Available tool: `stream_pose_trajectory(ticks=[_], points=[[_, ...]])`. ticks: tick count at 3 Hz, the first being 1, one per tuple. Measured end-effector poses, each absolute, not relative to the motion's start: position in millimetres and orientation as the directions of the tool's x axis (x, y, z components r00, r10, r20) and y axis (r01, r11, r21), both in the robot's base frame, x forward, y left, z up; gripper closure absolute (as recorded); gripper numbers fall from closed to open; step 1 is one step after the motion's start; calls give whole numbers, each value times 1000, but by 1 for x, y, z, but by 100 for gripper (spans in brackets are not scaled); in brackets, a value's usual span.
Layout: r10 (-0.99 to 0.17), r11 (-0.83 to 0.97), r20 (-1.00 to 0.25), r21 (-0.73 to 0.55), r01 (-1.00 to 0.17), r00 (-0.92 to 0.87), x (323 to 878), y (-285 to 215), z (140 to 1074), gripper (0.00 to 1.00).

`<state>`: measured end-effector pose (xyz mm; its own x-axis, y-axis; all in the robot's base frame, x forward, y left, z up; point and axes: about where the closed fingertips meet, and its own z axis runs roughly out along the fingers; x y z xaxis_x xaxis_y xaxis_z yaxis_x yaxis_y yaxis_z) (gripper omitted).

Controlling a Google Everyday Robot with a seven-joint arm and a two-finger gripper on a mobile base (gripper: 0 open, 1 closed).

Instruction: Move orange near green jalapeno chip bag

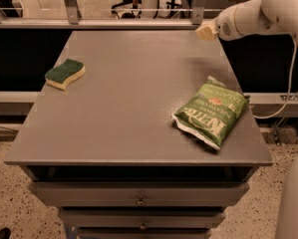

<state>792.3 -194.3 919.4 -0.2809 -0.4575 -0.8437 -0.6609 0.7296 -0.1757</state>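
Your tool [207, 32] hangs at the far right corner of the worktop [123, 133], just over its back edge. From there the broad middle of the worktop is open, back to front. On your right, the green jalapeno chip bag [211, 112] fills the near-right stretch, hard against the edge. Over on the left, the sponge [65, 73] sits near that edge, well apart from the bag. Behind the worktop, a rail [113, 25] with upright posts [70, 3] closes the rear.
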Motion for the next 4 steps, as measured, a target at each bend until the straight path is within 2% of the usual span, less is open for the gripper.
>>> stream_pose_trajectory(ticks=[1,3,4], points=[[-443,688,-860,-144,-711,-254,741,-175,928,62],[-433,563,-877,-83,-822,-208,686,-125,932,15],[-436,555,-876,-79,-828,-209,685,-122,930,0]])
